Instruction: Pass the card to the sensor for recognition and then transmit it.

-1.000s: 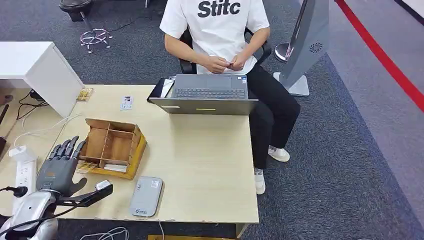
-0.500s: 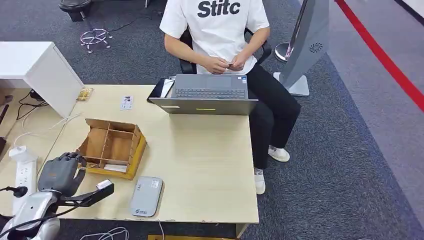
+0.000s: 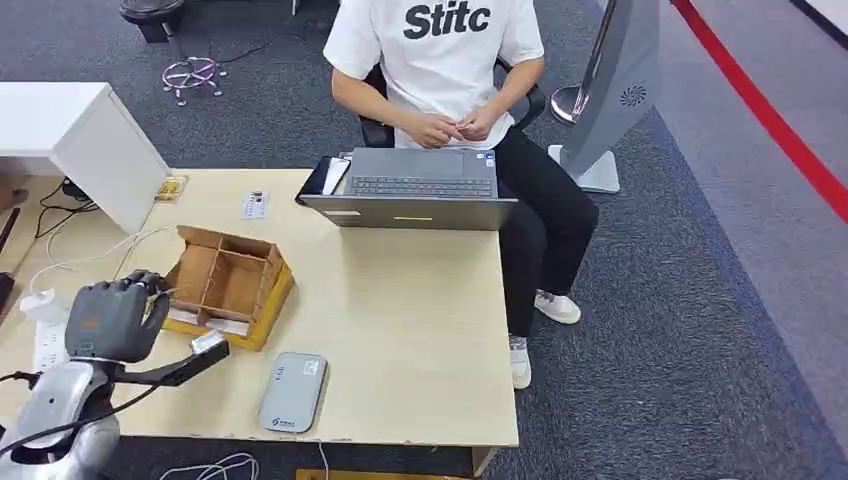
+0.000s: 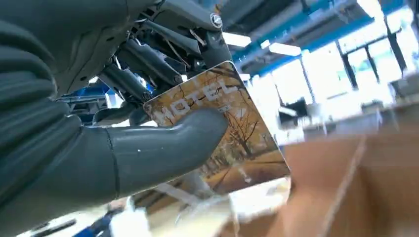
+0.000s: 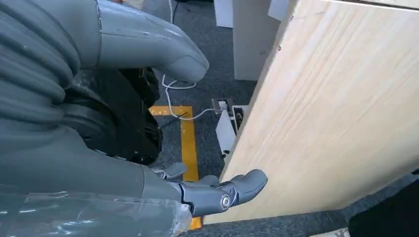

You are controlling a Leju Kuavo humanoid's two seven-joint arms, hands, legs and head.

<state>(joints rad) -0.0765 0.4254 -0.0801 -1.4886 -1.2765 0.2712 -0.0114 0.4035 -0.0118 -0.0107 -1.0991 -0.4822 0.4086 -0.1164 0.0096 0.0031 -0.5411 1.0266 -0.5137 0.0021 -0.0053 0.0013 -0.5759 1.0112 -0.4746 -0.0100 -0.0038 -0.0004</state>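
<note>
Pale wood table (image 3: 400, 330) on dark grey carpet (image 3: 700, 330) (red stripe (image 3: 770, 115)).

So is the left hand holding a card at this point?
Yes, in the left wrist view the left hand pinches a hotel card between its thumb and fingers.

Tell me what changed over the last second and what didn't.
The left hand went from spread open beside the wooden box to curled, then lifted; it now pinches the card. The grey reader, the laptop and the seated person kept their places.
</note>
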